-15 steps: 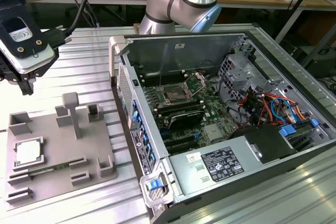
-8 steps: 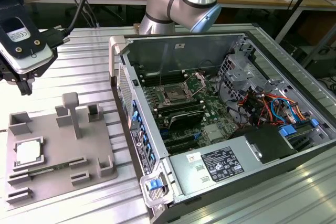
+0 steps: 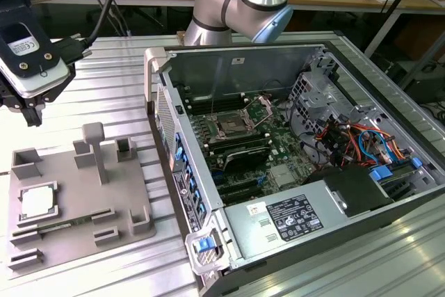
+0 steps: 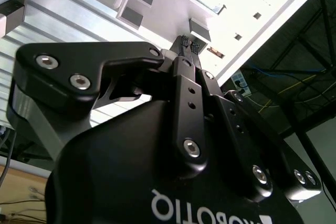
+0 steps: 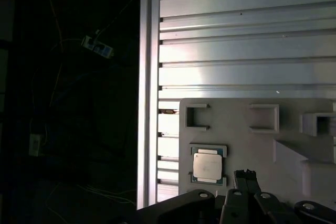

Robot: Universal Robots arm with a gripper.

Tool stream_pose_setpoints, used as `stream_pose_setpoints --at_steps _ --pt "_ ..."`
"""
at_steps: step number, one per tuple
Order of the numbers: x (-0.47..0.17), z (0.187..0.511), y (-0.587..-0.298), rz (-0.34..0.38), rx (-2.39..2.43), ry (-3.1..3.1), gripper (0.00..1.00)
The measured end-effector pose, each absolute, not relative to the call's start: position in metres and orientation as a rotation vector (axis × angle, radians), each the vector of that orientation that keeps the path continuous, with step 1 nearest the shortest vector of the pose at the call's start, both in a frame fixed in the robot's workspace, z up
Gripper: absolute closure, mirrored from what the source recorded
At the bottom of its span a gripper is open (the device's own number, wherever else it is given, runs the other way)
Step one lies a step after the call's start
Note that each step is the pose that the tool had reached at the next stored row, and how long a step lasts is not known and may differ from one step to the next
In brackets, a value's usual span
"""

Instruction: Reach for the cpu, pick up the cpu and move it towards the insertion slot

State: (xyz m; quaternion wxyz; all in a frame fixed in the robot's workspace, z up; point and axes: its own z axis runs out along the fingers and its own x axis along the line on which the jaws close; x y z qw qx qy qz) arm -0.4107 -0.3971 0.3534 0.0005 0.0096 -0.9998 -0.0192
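The cpu (image 3: 38, 202) lies flat in a square recess of the grey plastic tray (image 3: 76, 179) at the exterior view's left, silvery top up. My gripper (image 3: 33, 117) hangs well above the tray's far left corner, shut with nothing between its fingers. In the first wrist view the cpu (image 5: 206, 164) sits on the tray (image 5: 252, 150) just beside the gripper (image 5: 244, 173), whose tips are together. The second wrist view shows the gripper (image 4: 189, 42) closed over the tray (image 4: 157, 3). The insertion slot (image 3: 229, 126), a metal-framed socket, sits on the motherboard inside the open computer case (image 3: 229, 67).
A long green memory stick (image 3: 52, 227) lies in the tray in front of the cpu. Upright grey posts (image 3: 94, 145) rise from the tray's back. The case walls and drive cage (image 3: 316, 88) ring the motherboard. The slatted metal table (image 3: 111, 81) carries everything; its edge (image 5: 148, 77) runs close to the tray.
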Motion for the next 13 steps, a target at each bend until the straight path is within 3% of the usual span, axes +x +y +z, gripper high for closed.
stream_pose_setpoints --at_steps 13 --pt "-0.4169 0.3534 -0.3971 -0.060 0.030 -3.140 0.89"
